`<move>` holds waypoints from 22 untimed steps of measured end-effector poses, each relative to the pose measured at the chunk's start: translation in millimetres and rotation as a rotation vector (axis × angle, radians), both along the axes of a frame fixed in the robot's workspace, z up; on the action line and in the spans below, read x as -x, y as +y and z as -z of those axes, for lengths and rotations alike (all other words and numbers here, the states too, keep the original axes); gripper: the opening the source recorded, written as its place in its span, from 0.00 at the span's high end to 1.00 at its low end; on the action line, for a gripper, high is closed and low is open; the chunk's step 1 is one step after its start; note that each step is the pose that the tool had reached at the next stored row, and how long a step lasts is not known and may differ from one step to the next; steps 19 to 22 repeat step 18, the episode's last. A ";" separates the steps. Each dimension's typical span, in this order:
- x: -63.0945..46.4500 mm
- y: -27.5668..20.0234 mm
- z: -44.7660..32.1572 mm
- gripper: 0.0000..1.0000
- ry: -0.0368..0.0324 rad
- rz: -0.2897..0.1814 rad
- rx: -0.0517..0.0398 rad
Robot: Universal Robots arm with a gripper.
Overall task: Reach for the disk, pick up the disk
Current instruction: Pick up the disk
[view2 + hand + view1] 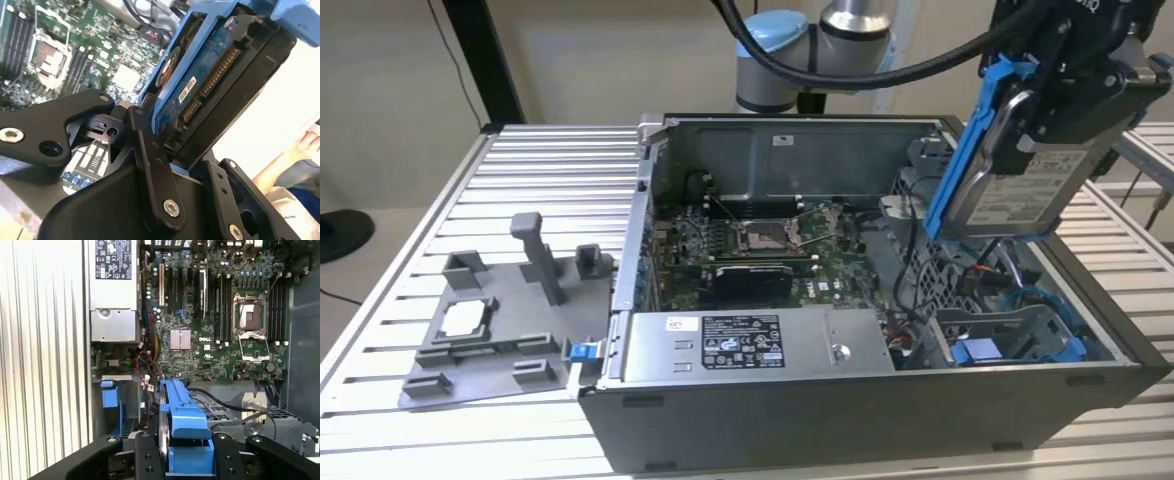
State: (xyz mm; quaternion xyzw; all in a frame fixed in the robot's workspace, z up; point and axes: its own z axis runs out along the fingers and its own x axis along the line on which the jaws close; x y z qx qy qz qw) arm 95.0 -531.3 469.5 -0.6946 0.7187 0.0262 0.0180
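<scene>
Now we see the gripper (1067, 95) clenched on the hard drive (1021, 185), which hangs upright in its blue frame (961, 150), lifted clear above the open computer case (854, 400), at about two o'clock from the motherboard (747, 250).

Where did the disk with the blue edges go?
The disk is up in the air, held on edge by the gripper at the exterior view's right, above the open computer case near its blue drive bay.
</scene>
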 end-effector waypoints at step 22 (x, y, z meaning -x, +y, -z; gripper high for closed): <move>0.0 -32.4 0.2 1.00 0.0000 0.000 0.0000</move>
